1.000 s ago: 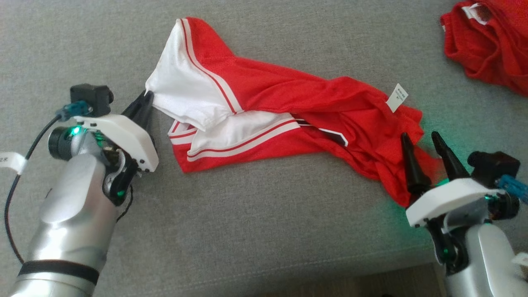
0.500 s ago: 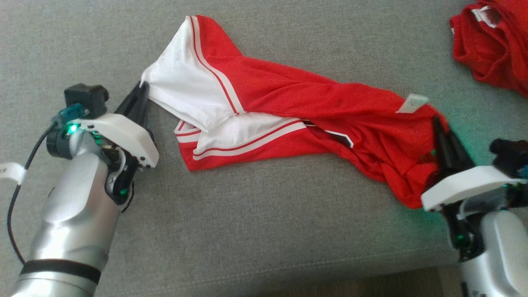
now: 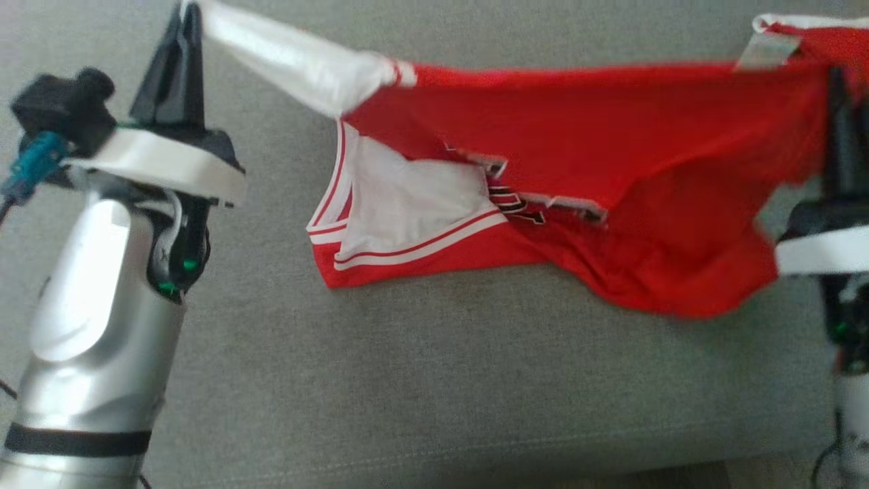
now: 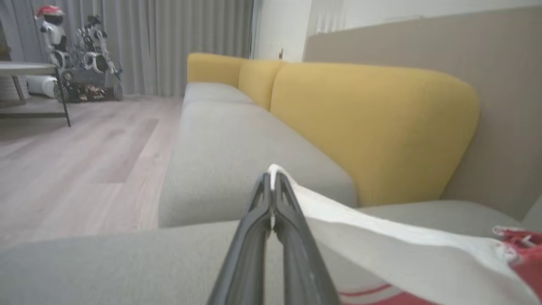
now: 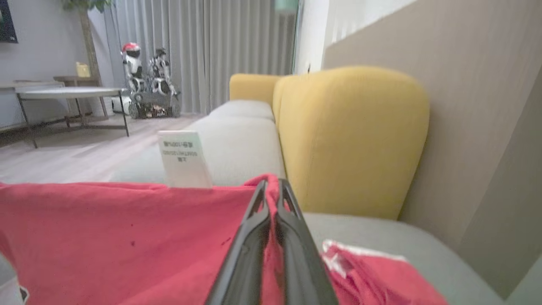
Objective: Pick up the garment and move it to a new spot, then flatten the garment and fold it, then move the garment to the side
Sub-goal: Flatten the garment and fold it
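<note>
The left gripper (image 3: pixel 185 27) and the right gripper (image 3: pixel 836 88), the latter open a second ago, both clench the red-and-white garment (image 3: pixel 577 129), now lifted over the grey sofa seat (image 3: pixel 434 380) where it lay, long axis stretched left to right, white end leftward.

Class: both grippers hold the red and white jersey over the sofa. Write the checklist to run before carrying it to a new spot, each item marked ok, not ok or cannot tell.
1. Left gripper shut on the jersey's white corner: ok.
2. Right gripper shut on its red edge: ok.
3. Lower hem clear of the sofa seat: cannot tell.
4. Jersey free of folds: not ok, white panel doubled over.
5. Other red garment apart from the held one: cannot tell, it lies close.
</note>
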